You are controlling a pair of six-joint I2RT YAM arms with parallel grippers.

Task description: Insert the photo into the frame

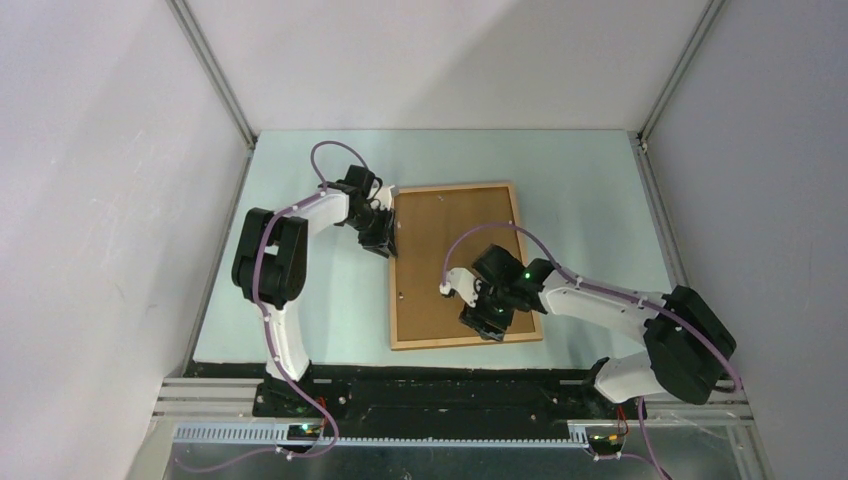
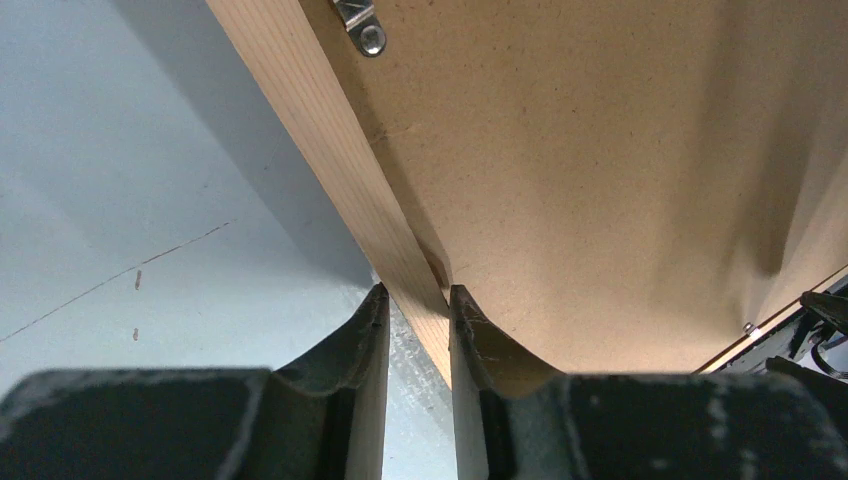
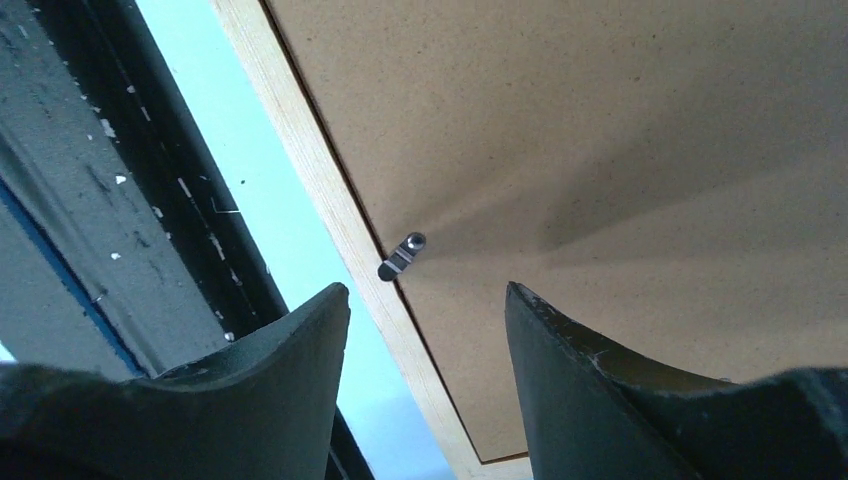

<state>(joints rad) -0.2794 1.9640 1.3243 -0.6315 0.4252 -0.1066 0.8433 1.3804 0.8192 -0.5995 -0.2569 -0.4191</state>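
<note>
The light-wood frame [image 1: 392, 300] lies face down in the middle of the table, with the plain brown backing board [image 1: 450, 250] sitting in it. The photo is not in view. My left gripper [image 1: 385, 240] is at the frame's left rail. In the left wrist view [image 2: 418, 300] its fingers are closed on that rail [image 2: 330, 140], beside the board [image 2: 580, 170]. My right gripper [image 1: 487, 322] hovers open over the frame's near right part. In the right wrist view [image 3: 428, 300] it is spread above the rail [image 3: 320, 190] and a small metal turn clip [image 3: 400, 257].
Another metal clip [image 2: 360, 25] sits on the frame's left rail. The pale green table [image 1: 330, 310] is enclosed by white walls on three sides. A black mounting strip [image 3: 170, 200] runs along the near edge, close to the frame's near rail.
</note>
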